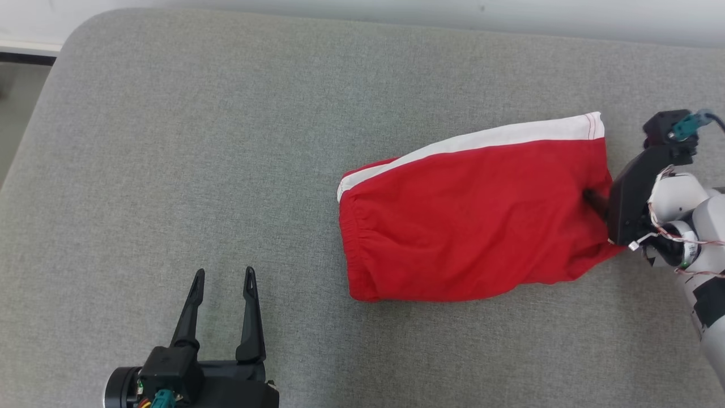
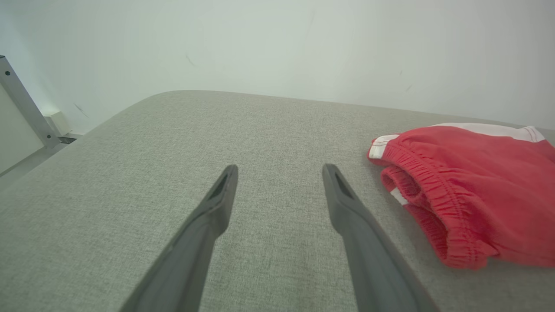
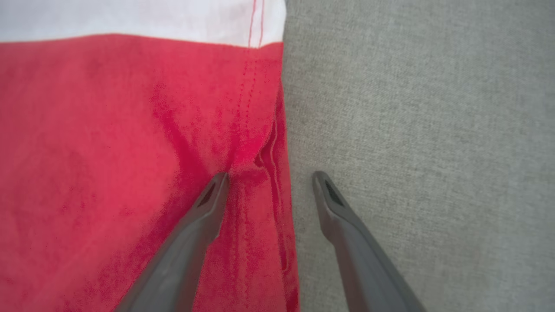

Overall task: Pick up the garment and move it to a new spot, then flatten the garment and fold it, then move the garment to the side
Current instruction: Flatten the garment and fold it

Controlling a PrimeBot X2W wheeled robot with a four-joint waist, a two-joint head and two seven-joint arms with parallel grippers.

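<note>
The garment (image 1: 470,221) is a pair of red shorts with a white side stripe, lying folded on the grey cushion right of centre. Its elastic waistband (image 2: 433,190) faces my left gripper. My left gripper (image 1: 224,277) rests open over bare fabric at the lower left, well clear of the shorts; its fingers (image 2: 217,203) hold nothing. My right gripper (image 3: 269,177) stands open, pointing down at the shorts' right hem: one fingertip (image 3: 214,195) presses on the red cloth, the other lies over the grey surface just beside the hem (image 3: 277,143). In the head view one dark finger shows past its dark mount (image 1: 634,198).
A grey upholstered surface (image 1: 170,141) with rounded corners carries everything. A pale wall (image 2: 277,43) runs behind it. A metal bar (image 2: 26,108) and floor show past the left corner.
</note>
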